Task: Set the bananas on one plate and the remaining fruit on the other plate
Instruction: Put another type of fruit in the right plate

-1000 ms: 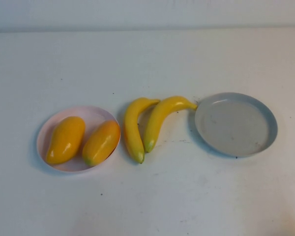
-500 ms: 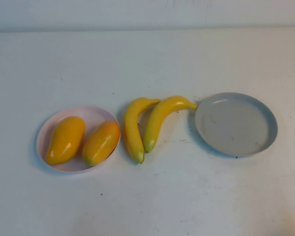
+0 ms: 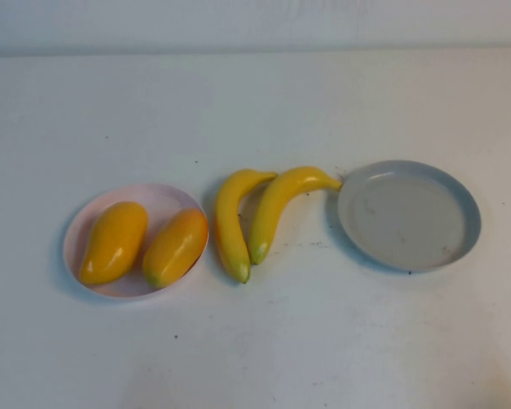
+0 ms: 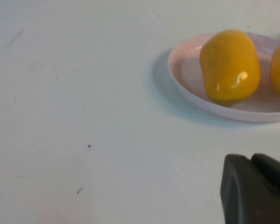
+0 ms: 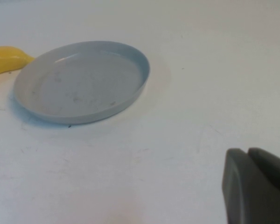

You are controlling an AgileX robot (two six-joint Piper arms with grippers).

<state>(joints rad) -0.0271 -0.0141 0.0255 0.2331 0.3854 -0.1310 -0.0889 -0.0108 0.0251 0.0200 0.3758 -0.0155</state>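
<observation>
No motion; end effectors (image 4: 255,186) (image 5: 255,185) near plates (image 4: 173,74) (image 5: 141,83)

No change is registering: bananas (image 3: 251,217), fruit, both plates and both grippers are showing no displacement since earlier frames.

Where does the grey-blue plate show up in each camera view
High view: grey-blue plate right of centre, bare.
Left wrist view: not in it; left gripper over table.
Right wrist view: upper left; right gripper off it.
Shared landmark: banana tip beside its rim.
</observation>
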